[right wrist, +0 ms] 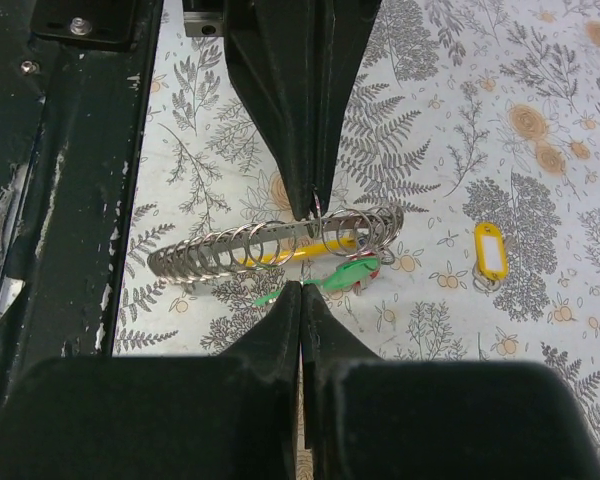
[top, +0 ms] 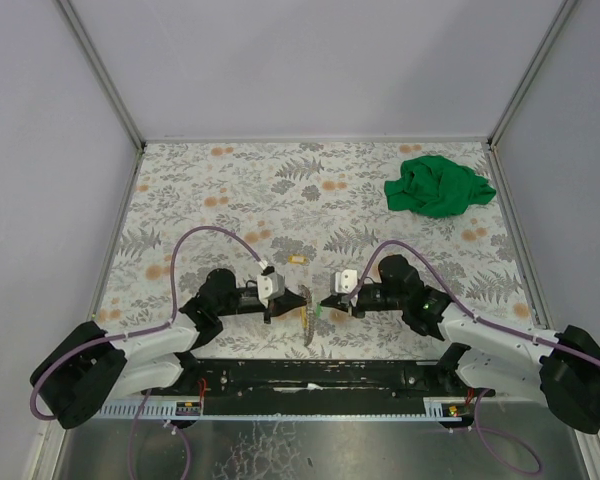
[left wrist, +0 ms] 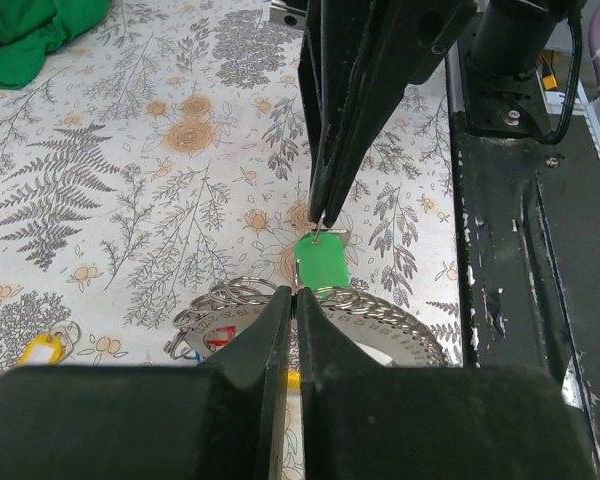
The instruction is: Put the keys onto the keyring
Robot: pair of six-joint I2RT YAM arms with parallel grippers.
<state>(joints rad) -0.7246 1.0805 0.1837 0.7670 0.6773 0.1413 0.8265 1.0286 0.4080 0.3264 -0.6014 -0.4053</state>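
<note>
The left gripper (top: 285,298) is reaching inward from the left over the near part of the flowered table (top: 230,190), its fingers pressed together. In the right wrist view its tip is nipping the top of the keyring (top: 307,318), which is sitting between the two grippers. The keyring is acting as the holder here: a row of small silvery rings is strung along its loop, with a yellow piece running inside it. The left wrist view adds a red tag (left wrist: 220,341) tucked among the rings, which the overhead view is too coarse to show. The green-tagged key (left wrist: 322,262) is hanging just beside the keyring, close against its rings. Whether it is threaded on cannot be told from any view. The right gripper (top: 328,299) is coming in from the right, its fingers also closed. The left wrist view shows their tips pinching the small wire loop at the top of the green tag, a detail hidden in its own wrist view. The yellow-tagged key (top: 298,259) is lying apart on the table, farther out than the grippers. A green cloth (top: 438,185) is lying crumpled near the far right corner.
</note>
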